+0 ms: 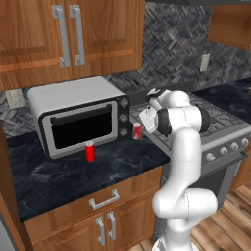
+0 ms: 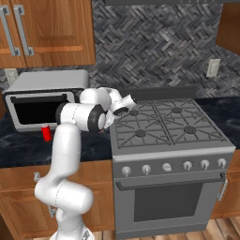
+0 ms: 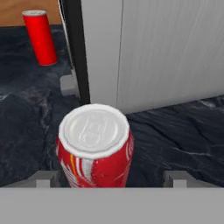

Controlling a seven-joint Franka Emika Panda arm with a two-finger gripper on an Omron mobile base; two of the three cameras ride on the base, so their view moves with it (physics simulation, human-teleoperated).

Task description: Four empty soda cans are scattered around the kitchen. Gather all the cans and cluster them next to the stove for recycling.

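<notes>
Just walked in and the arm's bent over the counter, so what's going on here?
The robot is collecting soda cans beside the stove. Its gripper hangs open astride a red-and-white can that stands upright on the black counter between the toaster oven and the stove. A plain red can stands in front of the toaster oven. The jaws stand apart, not touching the can.

The arm hides the red-and-white can (image 2: 101,130) almost wholly in the right base view.
</notes>
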